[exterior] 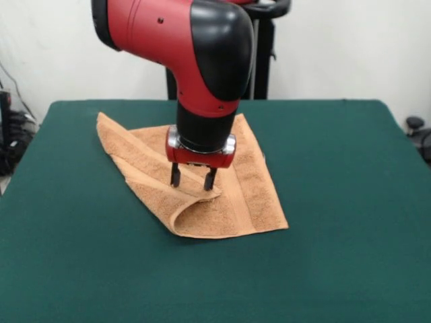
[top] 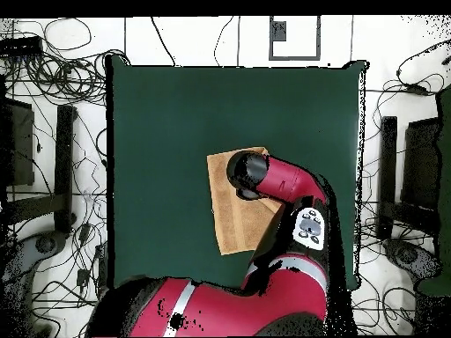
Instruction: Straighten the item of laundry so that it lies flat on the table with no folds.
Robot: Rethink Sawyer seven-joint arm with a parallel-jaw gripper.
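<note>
On the green table (exterior: 74, 269) the orange towel (exterior: 249, 195) lies left of centre, folded over itself (far from flat), the gripper (exterior: 192, 179) above the raised fold, fingers parted, holding nothing I can make out

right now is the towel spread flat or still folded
Folded. In the front view the towel has a flap doubled over itself, with a rounded crease at its near corner. The open claw is at that flap.
</note>
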